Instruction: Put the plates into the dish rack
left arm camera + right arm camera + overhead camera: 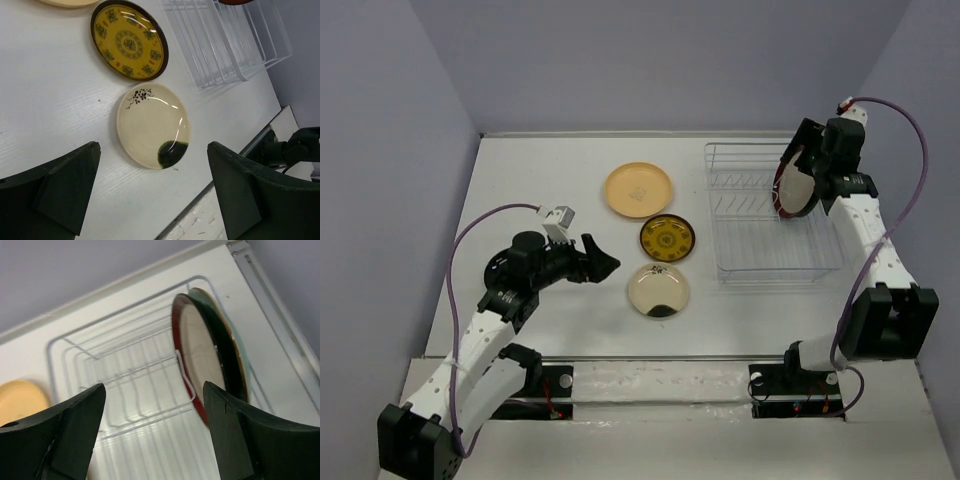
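White table [540,190], clear wire dish rack [760,245], glossy round cream plate [150,125]

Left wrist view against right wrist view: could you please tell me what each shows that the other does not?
Only the left wrist view shows the cream plate and patterned plate, flat on the table. Only the right wrist view shows the green plate, standing in the rack behind the red-rimmed plate. Both share the rack, an edge of the orange plate and, as a sliver in the left, the red-rimmed plate.
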Robot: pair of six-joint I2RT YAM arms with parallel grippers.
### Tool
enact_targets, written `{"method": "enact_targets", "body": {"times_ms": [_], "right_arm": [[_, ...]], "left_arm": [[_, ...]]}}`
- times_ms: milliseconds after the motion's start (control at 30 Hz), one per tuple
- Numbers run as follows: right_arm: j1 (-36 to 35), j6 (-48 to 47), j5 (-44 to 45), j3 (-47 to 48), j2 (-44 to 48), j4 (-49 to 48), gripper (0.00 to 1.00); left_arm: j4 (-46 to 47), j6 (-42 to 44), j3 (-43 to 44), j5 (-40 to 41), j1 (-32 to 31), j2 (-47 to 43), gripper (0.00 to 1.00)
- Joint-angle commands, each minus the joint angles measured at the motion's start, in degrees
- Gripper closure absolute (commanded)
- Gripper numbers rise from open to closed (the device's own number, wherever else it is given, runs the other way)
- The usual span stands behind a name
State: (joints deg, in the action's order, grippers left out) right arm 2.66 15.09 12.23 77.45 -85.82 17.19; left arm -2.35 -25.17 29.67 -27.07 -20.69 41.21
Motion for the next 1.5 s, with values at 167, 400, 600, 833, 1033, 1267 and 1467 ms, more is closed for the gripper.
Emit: {"method": "enact_targets", "body": {"times_ms": [167, 400, 600, 833, 1033, 1267, 1467], "right_arm": [[-7.0, 15.1, -19.5, -18.5, 23.0, -10.5, 0.18], [-15.0, 19.9, -27.4, -32.6, 31.1, -18.9, 0.27], [-21.3, 19.8, -31.0, -38.3, 33.0, -19.7, 0.27], [-21.8, 19.8, -32.6, -42.6, 36.9, -20.7, 0.27], [-22.3, 20.3, -34.5, -44.5, 37.0, -23.0, 0.28], [-25.3, 20.7, -35.5, -46.3, 32.5, -25.8, 0.28], [-26.8, 19.5, -35.3, -46.0, 30.4, -26.6, 0.28]], "left_arm": [[13.4, -11.4, -6.5, 9.8, -4.8, 9.0, 0.1], [25.1, -17.2, -2.5, 18.0, -5.7, 23.4, 0.31], [26.6, -17.1, 10.7, 24.9, -4.8, 38.8, 0.27], [25.3, -16.8, 21.2, 26.5, 0.4, 54.5, 0.27], [22.0, -14.7, 30.2, 29.4, 1.5, 64.2, 0.29], [19.2, -13.9, 39.3, 30.6, 1.7, 72.8, 0.34], [17.9, -13.3, 42.2, 32.8, 2.1, 75.3, 0.68]]}}
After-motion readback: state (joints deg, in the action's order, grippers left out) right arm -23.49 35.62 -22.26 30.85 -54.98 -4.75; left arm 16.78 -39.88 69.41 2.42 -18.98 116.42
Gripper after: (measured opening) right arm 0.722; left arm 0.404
